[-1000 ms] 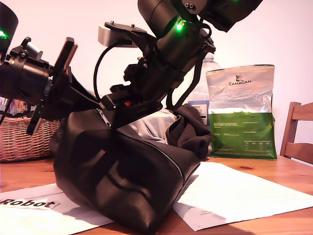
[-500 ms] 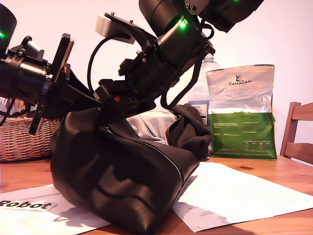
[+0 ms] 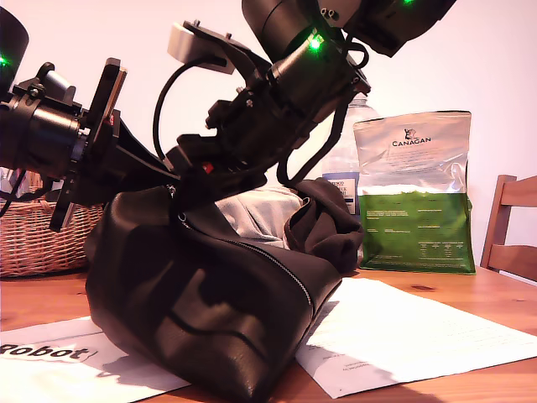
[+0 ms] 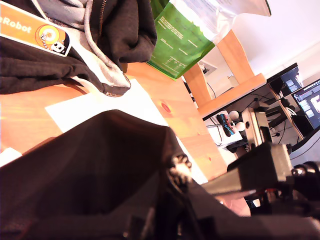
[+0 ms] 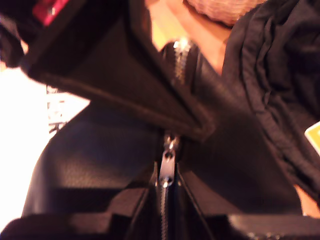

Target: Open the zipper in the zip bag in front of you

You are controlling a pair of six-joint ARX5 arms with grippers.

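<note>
Pale wall stands behind a warm wooden table (image 3: 470, 290) strewn with white printed paper sheets (image 3: 403, 332), and in the middle of it slumps the large, soft zip bag of dark brown-black leather (image 3: 193, 302), its high end toward the exterior view's left and its low end sloping down toward the exterior view's right. Along that sloping top edge runs the zipper of small silver metal teeth (image 3: 277, 260). Two black arms meet at the bag's high end. The first pincer (image 3: 164, 180), reaching in from the exterior view's left, lies against the leather at the very top of the bag; whether its jaws are clamped on the leather I cannot tell, since its own camera shows the jaws only as dark shapes. The second pincer (image 5: 167, 187), coming down from above, has its jaws drawn together on the zipper's small silver pull tab, right by the first pincer's finger. Behind the bag lies a heap of black and grey cloth garments (image 3: 323, 222). A woven wicker basket (image 3: 33, 239) sits at the exterior view's left, a silver and green CANAGAN foil pouch (image 3: 415, 193) stands upright toward its right, and a wooden chair (image 3: 512, 227) shows at the right edge.
</note>
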